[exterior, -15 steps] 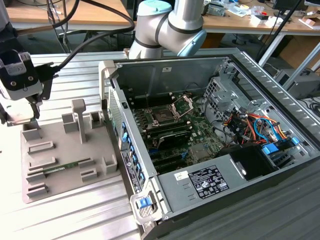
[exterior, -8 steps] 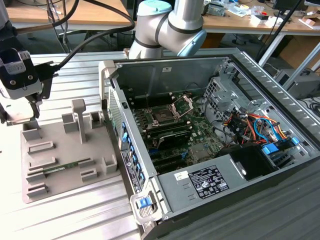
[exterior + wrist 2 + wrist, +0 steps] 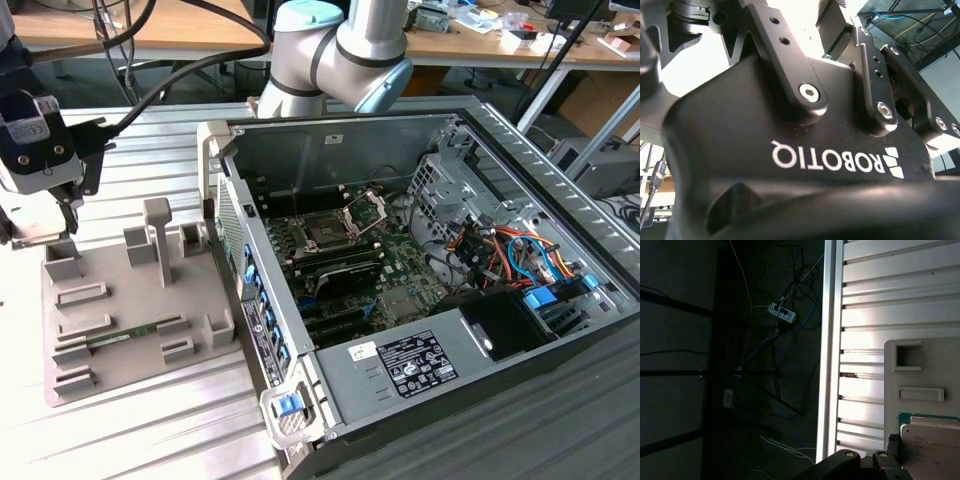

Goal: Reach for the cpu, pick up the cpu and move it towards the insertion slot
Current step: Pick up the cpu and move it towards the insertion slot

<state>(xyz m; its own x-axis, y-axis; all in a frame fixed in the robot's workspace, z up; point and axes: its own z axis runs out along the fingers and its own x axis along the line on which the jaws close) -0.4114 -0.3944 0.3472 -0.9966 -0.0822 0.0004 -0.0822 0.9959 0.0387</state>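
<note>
First wrist view: the cpu [image 3: 932, 447] is held flat in the claw, pale metal top up, thin green rim showing at one edge, above a grey holder tray [image 3: 920, 365]. Dark parts of the tool sit just beside the chip's edge. Chip is square, so no long axis governs the approach. Exterior view: the claw [image 3: 45, 225] hangs at the exterior view's left over the far corner of that tray, pointing straight down at it. It is about half open, most likely stopped by the chip it grips. The tray rests on the slatted metal desk [image 3: 150, 430], with a green memory stick [image 3: 125, 333] in one of its pockets. Judgement: the chip is gripped in the claw and lifted, so the reach and grasp look complete. The insertion slot [image 3: 325, 232], hinged frame raised, lies well apart toward the exterior view's right, inside the open computer case [image 3: 470, 350]. The arm [image 3: 340, 50] rises behind the case, its forearm crossing to the left.
</note>
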